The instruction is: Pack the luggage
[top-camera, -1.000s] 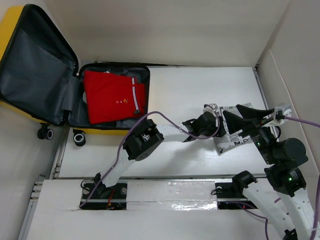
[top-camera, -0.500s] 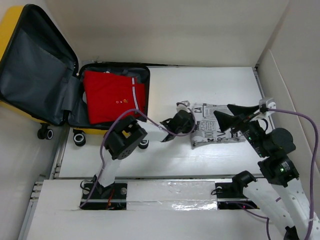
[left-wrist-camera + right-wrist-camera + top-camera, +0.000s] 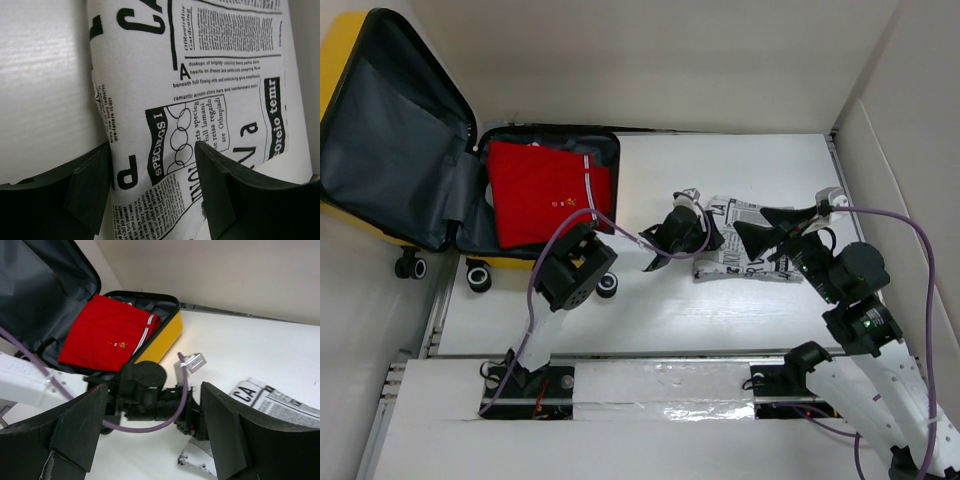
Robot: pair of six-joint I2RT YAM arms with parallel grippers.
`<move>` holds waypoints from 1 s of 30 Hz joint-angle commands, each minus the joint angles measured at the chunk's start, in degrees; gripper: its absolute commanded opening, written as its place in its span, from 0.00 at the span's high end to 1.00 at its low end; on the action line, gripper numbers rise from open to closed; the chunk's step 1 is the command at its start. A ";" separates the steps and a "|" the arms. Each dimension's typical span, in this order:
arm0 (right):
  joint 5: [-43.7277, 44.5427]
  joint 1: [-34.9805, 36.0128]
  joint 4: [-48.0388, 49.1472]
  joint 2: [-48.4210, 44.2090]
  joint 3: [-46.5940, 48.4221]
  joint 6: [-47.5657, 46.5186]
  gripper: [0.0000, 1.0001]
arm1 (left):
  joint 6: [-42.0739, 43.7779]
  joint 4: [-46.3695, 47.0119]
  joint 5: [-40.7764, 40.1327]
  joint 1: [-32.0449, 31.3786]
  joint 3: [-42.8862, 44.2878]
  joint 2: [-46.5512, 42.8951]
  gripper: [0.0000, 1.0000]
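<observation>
Since the small square yellow hard-shell luggage lies open at the far left corner of the white bench, its grey-lined lid thrown back to the left and a folded red garment filling most of its base half, the packing looks partly done. The next piece is probably the folded white cloth with black newspaper print, which lies flat on the bench well to the right of the luggage. The left gripper is low over the end of that cloth nearer the luggage. Its jaws are released and stand apart, one on each side of a strip of the printed fabric, without pinching it. The right gripper hangs above the end of the cloth farther from the luggage, its jaws also spread wide with nothing between them. The trouble from here would come mostly from a poor bite. If the left jaws close on the top layer alone, the fold could fall open on the lift and trail across the bench toward the luggage. A loose tail might then drape over the black rim of the luggage or ruck up the red garment, and that would hinder shutting the lid. The two arms are also working close together on the same small cloth, so a careless reach by either one could knock the other.
</observation>
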 commanded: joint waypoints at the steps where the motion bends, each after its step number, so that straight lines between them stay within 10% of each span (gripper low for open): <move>1: -0.56 0.36 3.41 -0.55 0.16 0.00 0.20 | -0.66 -4.18 4.62 2.05 4.00 6.58 0.39; 8: -0.21 0.36 3.05 -1.25 -0.37 0.00 0.21 | -4.09 2.49 10.95 2.66 5.77 11.17 1.00; 17: 1.20 0.36 3.75 -3.18 -1.07 -0.44 0.21 | 4.23 -0.28 9.57 2.67 -2.32 -6.91 1.00; 30: 3.92 0.36 4.11 -5.91 -3.36 -1.75 0.21 | 24.28 -29.58 5.15 23.65 20.95 -19.94 1.00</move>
